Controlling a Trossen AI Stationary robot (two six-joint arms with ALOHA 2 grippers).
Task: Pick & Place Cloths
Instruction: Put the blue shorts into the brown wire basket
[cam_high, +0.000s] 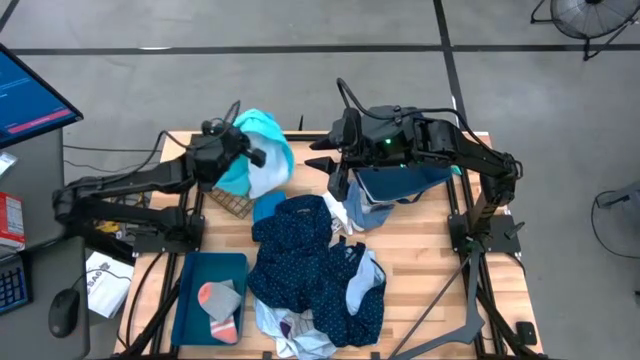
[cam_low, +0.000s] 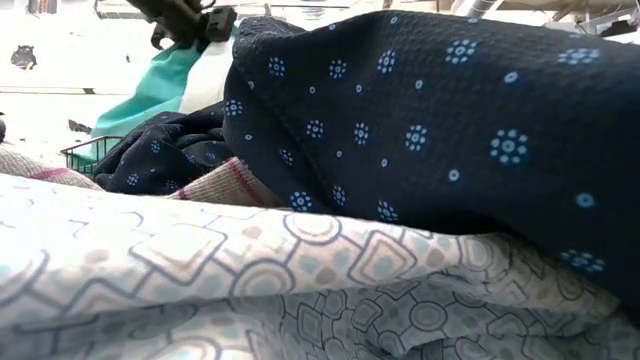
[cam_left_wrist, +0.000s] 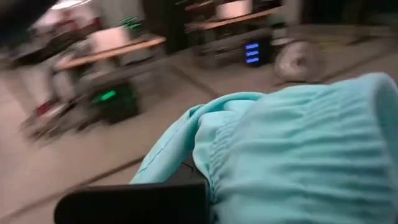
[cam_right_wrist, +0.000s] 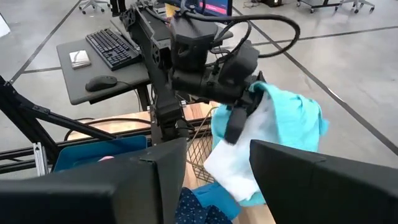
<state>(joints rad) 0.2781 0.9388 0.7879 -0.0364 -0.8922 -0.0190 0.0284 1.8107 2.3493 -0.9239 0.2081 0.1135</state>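
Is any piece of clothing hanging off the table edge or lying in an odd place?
Yes. A pale patterned cloth hangs over the wooden table's near edge, under the navy white-dotted garment. The left gripper holds a turquoise cloth above a wire basket.

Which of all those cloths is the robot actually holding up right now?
The turquoise cloth, gripped by the left gripper and hanging over the wire basket. The navy dotted cloth and the others lie loose on the table.

The left arm reaches from the table's left edge toward the far middle, its left gripper (cam_high: 252, 152) raised and clamped tight. The right arm bends inward from the right, its right gripper (cam_high: 322, 165) with fingers parted.
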